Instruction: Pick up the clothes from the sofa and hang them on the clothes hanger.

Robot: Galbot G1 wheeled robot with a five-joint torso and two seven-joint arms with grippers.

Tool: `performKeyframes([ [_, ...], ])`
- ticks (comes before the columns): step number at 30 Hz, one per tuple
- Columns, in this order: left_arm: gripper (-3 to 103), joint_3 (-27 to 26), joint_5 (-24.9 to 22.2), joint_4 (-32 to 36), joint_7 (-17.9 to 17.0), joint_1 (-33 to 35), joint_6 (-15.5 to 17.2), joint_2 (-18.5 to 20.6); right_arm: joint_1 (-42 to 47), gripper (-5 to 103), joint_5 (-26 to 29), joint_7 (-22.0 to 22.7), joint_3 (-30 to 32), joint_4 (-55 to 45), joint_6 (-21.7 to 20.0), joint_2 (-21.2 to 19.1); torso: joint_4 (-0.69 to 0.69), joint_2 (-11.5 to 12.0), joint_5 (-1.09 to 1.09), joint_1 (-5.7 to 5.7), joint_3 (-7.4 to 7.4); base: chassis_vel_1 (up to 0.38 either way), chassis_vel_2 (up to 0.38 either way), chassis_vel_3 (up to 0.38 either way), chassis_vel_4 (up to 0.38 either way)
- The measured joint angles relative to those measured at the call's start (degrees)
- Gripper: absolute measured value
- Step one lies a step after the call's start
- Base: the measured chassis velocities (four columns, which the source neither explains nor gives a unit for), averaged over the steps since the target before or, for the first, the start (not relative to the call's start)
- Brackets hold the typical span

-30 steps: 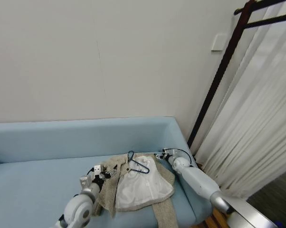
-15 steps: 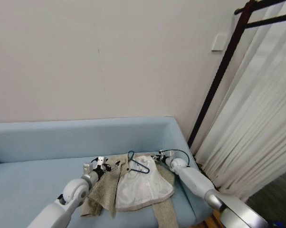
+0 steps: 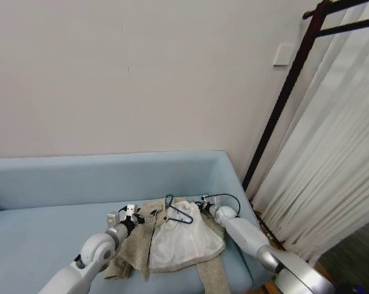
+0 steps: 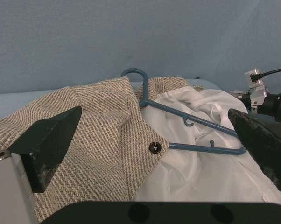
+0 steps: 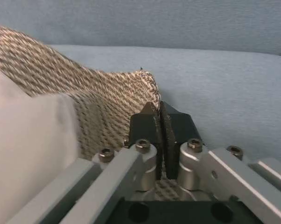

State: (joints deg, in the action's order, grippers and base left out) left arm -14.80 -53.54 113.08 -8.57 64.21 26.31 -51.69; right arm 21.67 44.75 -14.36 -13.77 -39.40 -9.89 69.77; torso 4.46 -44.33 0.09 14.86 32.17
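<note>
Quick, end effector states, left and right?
Left end effector: open, over the tweed jacket, holding nothing.
Right end effector: shut at the jacket's edge; cloth is pinched between its jaws.

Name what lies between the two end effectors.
Between left end effector and right end effector: the tweed jacket, white lining up, blue hanger on it, per head view.

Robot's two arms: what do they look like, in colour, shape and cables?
Both the left arm and the right arm are glossy white-grey tubes with rounded joints. The left gripper and the right gripper have silver metal frames with bolts and dark wedge-shaped jaws. A thin black cable loops at the right wrist.
</note>
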Motion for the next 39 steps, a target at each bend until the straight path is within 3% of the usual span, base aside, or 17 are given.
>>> performKeyframes([
  [8, 100, 0.15, -0.07, 0.15, -0.11, 0.95, 0.02, -0.71, 0.8, 0, -0.66, 1.63, 0.36, -3.87, 0.88, -2.09, 0.0, 0.0, -0.01, 0.0, 0.0, 0.0, 0.0, 0.0, 0.0],
  [13, 100, 0.02, -0.08, 0.57, -0.18, 1.17, -0.05, -0.86, 3.43, 0, -0.37, 5.07, 1.02, -12.36, 0.77, -5.12, 0.01, 0.0, 0.0, 0.0, 0.0, 0.0, 0.0, 0.0, 0.0],
  [22, 100, -1.95, 0.3, 1.89, -1.34, 4.21, -0.94, -1.36, 2.32, 0, -4.33, 6.24, 2.01, -22.72, 2.57, -7.79, -0.04, 0.0, -0.02, 0.0, 0.0, 0.0, 0.0, 0.0, 0.0],
  [27, 100, -1.99, 0.4, 1.9, -1.35, 4.46, -1.05, -1.59, 1.55, 0, -6.61, 5.72, 2.45, -28.32, 3.01, -9.8, 0.01, 0.0, -0.01, 0.0, 0.0, 0.0, 0.0, 0.0, 0.0],
  [35, 100, -2.21, 0.43, 1.51, -1.29, 4.48, -1.24, -1.43, 5.44, 0, -11.24, -0.65, -1.83, -43.77, -1.66, -17.48, 0.03, 0.0, -0.01, 0.0, 0.0, 0.0, 0.0, 0.0, 0.0],
  [39, 100, -2.01, 0.53, 1.1, -1.22, 4.35, -1.32, -1.45, 8.55, 0, -12.8, -2.39, -3.7, -47.22, -3.26, -17.72, 0.01, -0.01, -0.01, -0.01, -0.01, 0.0, 0.0, 0.0, 0.0],
])
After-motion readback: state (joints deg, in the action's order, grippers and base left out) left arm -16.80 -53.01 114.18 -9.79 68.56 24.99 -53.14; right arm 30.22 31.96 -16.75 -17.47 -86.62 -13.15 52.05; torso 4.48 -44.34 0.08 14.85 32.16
